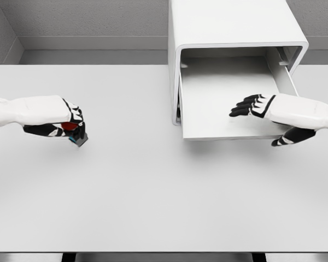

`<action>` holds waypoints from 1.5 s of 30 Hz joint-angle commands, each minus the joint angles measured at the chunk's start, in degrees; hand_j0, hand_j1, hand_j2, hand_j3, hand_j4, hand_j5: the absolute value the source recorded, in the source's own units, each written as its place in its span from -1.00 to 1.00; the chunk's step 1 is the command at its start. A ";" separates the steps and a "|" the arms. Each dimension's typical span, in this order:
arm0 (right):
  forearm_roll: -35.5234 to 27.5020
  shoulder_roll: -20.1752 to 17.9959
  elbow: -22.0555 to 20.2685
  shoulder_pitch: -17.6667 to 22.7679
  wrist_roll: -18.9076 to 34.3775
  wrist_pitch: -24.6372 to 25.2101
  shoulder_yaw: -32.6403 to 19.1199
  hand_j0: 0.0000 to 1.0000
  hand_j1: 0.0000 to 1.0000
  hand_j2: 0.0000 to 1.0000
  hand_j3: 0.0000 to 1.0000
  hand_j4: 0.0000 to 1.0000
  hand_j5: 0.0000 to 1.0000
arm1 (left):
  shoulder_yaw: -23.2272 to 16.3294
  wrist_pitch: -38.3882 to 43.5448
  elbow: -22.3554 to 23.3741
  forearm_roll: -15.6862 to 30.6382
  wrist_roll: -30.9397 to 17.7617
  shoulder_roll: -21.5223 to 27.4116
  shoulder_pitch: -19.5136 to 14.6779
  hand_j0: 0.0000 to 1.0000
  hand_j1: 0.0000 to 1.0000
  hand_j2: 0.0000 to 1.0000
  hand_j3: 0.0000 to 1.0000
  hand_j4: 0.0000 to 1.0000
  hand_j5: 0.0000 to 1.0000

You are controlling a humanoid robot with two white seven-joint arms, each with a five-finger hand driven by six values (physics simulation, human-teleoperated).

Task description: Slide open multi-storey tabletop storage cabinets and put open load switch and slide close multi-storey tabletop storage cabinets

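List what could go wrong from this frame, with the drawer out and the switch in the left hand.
1. The right hand lies over the open drawer, fingers spread, in the likely drop area; the left hand could bump it.
2. The load switch shows only partly from the curled fingers, so it could slip on the long carry across the table.
3. The cabinet top overhangs the drawer's rear, so a high approach may clip it.

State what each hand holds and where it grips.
Left hand grasps the load switch, fingers around its upper part. Right hand holds nothing, lying over the open drawer.
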 commanded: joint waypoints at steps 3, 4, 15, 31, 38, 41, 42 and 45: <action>-0.52 -1.26 -0.02 0.09 -1.36 0.13 -1.18 1.00 1.00 1.00 1.00 1.00 1.00 | 0.09 0.14 -0.49 1.07 0.02 -0.63 -0.79 -0.10 -0.10 -0.10 -0.10 -0.10 -0.10; -0.52 -1.61 -0.02 0.09 -1.36 0.13 -1.01 1.00 1.00 1.00 1.00 1.00 1.00 | 0.00 0.14 -0.75 1.68 0.02 -0.63 -0.97 -0.10 -0.10 -0.10 -0.10 -0.10 -0.10; -0.52 -1.88 0.07 0.18 -1.27 0.13 -0.48 1.00 1.00 1.00 1.00 1.00 1.00 | 0.00 0.14 -3.65 3.79 0.02 -1.50 -4.22 -0.14 -0.14 -0.14 -0.14 -0.14 -0.14; -0.52 -2.76 -0.02 0.35 -1.27 0.13 -0.39 1.00 1.00 1.00 1.00 1.00 1.00 | -0.43 0.14 -3.74 5.55 0.02 -8.71 -10.90 -0.16 -0.16 -0.16 -0.16 -0.16 -0.16; -0.52 -2.76 -0.02 0.53 -1.27 0.13 -0.39 1.00 1.00 1.00 1.00 1.00 1.00 | -0.96 0.14 -3.56 5.82 0.02 -12.23 -13.80 -0.16 -0.16 -0.16 -0.16 -0.16 -0.16; -0.52 -3.11 -0.02 0.53 -1.27 0.13 -0.39 1.00 1.00 1.00 1.00 1.00 1.00 | -1.14 0.14 -3.21 5.64 -0.07 -14.16 -14.76 -0.16 -0.16 -0.16 -0.16 -0.16 -0.16; -0.52 -3.11 -0.02 0.53 -1.27 0.13 -0.39 1.00 1.00 1.00 1.00 1.00 1.00 | -1.14 0.14 -3.21 5.64 -0.07 -14.25 -15.12 -0.16 -0.16 -0.16 -0.16 -0.16 -0.16; -0.52 -3.11 0.07 0.62 -1.27 0.13 -0.39 1.00 1.00 1.00 1.00 1.00 1.00 | -2.10 0.14 -3.21 5.55 -0.07 -15.04 -16.43 -0.16 -0.16 -0.16 -0.16 -0.16 -0.16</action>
